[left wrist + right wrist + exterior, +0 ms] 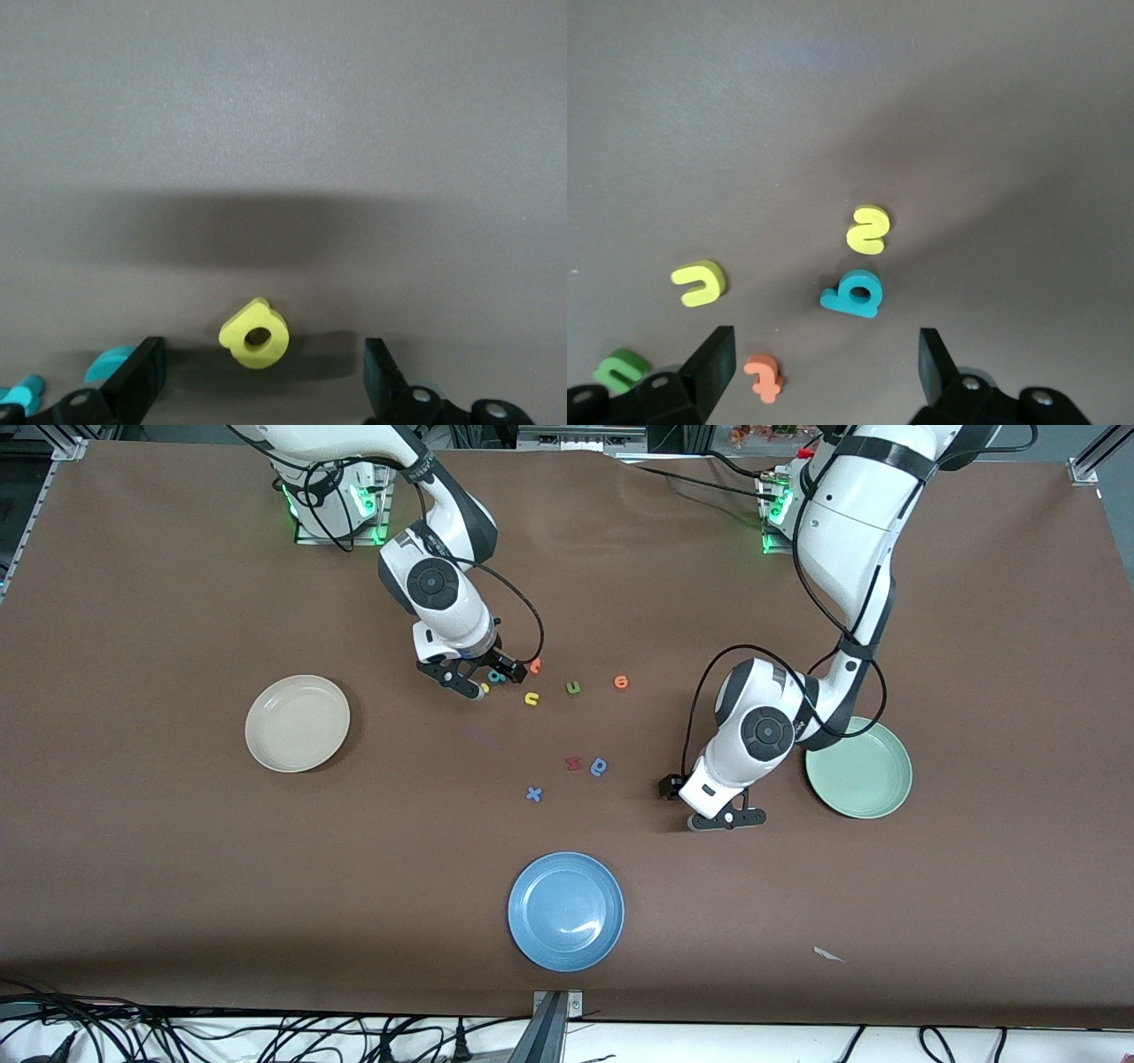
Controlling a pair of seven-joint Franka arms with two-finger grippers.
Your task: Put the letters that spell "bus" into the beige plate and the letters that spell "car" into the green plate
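Observation:
My right gripper (465, 682) hangs open over the letter cluster. In its wrist view, the right gripper (824, 363) has an orange letter (764, 377) between its fingers. The teal "b" (852, 294) lies just ahead of them, with the yellow "s" (868, 229) beside it and the yellow "u" (700, 283) apart. My left gripper (726, 821) is low beside the green plate (864, 775). It stands open around the yellow "a" (255, 334), touching nothing. Two teal letters (111, 361) show partly at that view's edge. The beige plate (297, 723) holds nothing.
A green "u" (573, 687) and an orange "e" (621, 682) lie beside the cluster. A dark red letter (573, 763), a blue rounded letter (600, 766) and a blue "x" (533, 794) lie mid-table. A blue plate (565, 911) sits nearest the front camera.

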